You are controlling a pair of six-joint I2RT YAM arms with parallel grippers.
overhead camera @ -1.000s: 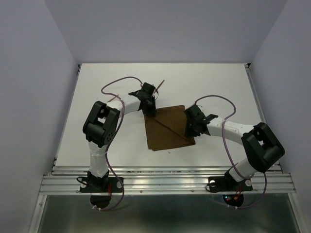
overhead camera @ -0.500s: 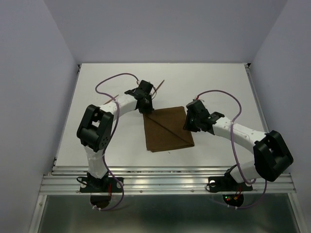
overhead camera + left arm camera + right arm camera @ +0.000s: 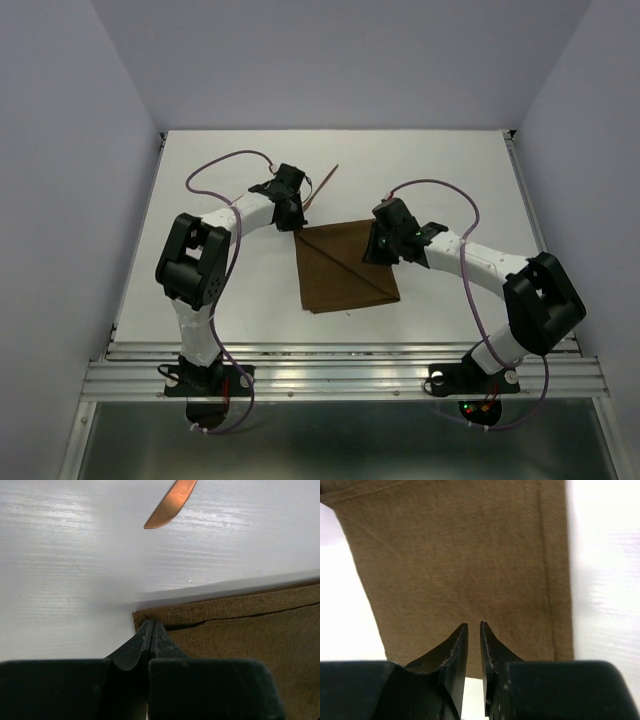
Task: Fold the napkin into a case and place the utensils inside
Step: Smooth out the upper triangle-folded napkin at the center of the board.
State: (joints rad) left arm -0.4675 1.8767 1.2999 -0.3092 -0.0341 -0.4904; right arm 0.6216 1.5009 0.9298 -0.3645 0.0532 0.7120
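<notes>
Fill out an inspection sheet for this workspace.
Surface: white table, no spills seen.
Job's things: napkin folded flat with a diagonal crease; one utensil on the table beyond its far left corner, apart from it; second utensil mostly hidden by the left arm.
Clutter: nothing seen.
Tools: left tool shut, tips at the napkin's corner; right tool slightly open over the napkin.
Cables: a purple cable loops above each arm, clear of the napkin.
Surroundings: plain walls; metal rail at the near edge.
</notes>
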